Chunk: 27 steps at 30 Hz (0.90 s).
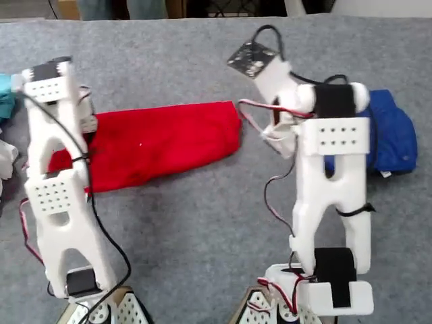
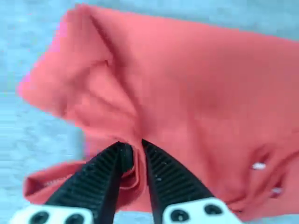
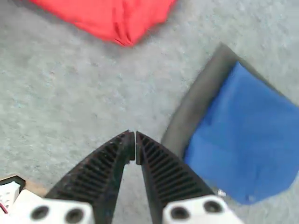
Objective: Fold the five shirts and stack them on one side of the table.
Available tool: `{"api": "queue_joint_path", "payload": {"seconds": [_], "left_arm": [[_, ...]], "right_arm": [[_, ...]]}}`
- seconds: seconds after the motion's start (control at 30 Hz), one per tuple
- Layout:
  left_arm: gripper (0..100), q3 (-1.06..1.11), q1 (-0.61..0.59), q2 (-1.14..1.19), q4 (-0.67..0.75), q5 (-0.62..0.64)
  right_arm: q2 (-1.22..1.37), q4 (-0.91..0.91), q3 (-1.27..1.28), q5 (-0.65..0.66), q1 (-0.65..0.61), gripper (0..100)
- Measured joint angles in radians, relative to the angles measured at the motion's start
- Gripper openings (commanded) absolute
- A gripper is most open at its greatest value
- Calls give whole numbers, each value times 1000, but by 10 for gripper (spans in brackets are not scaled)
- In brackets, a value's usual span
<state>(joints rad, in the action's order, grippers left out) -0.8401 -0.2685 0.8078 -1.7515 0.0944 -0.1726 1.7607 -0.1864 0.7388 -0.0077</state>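
Left gripper [image 2: 133, 147] pinches a fold of red shirt [image 2: 196, 93]. Right gripper [image 3: 135, 140] pressed together, blue shirt [image 3: 247, 144] just beside.

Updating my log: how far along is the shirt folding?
Looks done: a blue shirt folded atop a dark one, on the right. In hand: the left gripper pinches a fold of the red shirt; the right gripper is shut, empty. Left: finishing and stacking it, plus a teal cloth and a white cloth at the left edge.
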Motion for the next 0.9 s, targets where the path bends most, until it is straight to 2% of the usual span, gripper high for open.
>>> {"api": "queue_joint_path", "payload": {"seconds": [0.17,0.6,0.73,0.9], "left_arm": [[29,-17,123,-2,0,84],[29,-157,427,-2,11,250],[29,-157,471,-2,57,327],[29,-161,516,-2,143,348]], "right_arm": [[-48,0,2,5,46,15],[-129,2,97,5,52,15],[-155,-3,95,5,52,15],[-167,-8,46,5,52,15]]}}
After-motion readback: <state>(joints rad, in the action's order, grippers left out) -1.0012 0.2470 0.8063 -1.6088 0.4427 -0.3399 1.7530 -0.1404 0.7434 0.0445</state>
